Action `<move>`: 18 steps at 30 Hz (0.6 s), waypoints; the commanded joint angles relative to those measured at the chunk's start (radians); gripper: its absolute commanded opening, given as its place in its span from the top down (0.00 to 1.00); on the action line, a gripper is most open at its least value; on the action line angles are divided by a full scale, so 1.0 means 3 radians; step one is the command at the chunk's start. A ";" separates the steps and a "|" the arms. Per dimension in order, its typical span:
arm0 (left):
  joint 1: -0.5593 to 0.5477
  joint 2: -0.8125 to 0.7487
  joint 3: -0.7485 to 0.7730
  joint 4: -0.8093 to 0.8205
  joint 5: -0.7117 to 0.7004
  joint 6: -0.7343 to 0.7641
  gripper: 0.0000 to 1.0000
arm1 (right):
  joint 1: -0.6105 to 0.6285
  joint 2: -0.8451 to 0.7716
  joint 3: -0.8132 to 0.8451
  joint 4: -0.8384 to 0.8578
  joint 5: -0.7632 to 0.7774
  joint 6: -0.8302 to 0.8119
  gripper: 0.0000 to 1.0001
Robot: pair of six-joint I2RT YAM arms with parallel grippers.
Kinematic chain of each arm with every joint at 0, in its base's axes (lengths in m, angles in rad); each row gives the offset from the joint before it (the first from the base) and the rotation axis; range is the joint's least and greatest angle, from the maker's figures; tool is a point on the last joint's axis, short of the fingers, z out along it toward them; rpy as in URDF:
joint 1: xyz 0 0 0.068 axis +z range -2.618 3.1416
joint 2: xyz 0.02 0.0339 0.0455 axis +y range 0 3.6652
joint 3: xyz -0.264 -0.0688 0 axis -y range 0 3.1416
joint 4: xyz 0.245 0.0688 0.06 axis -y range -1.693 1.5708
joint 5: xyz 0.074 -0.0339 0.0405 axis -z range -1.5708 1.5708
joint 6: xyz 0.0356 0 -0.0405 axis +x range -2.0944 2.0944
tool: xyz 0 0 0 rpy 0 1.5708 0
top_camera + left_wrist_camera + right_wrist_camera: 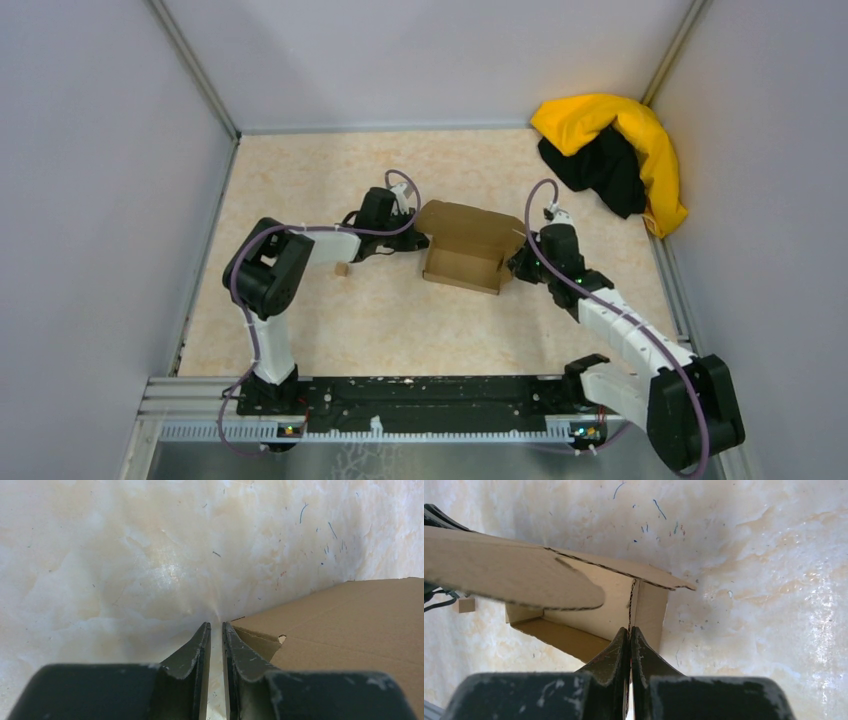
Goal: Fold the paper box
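Our right claw [629, 630] clamps a wall of the one brown cardboard paper box [465, 245]; our left claw [216, 625], slightly parted and empty, sits beside its other end; near it, one tiny tan cube [342, 269]; beyond the right, one yellow-and-black cloth heap [610, 150]; mottled beige tabletop [400, 330], grey walls [90, 150].

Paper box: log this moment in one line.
box: partly folded, flap up | left jaws: narrow gap, empty, beside box | right jaws: shut on box wall
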 commanded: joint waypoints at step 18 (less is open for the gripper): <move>-0.0052 0.0173 0.0016 -0.0316 0.0001 0.0093 0.79 | 0.0221 0.0271 0.0446 -0.0030 0.0147 -0.0140 0.77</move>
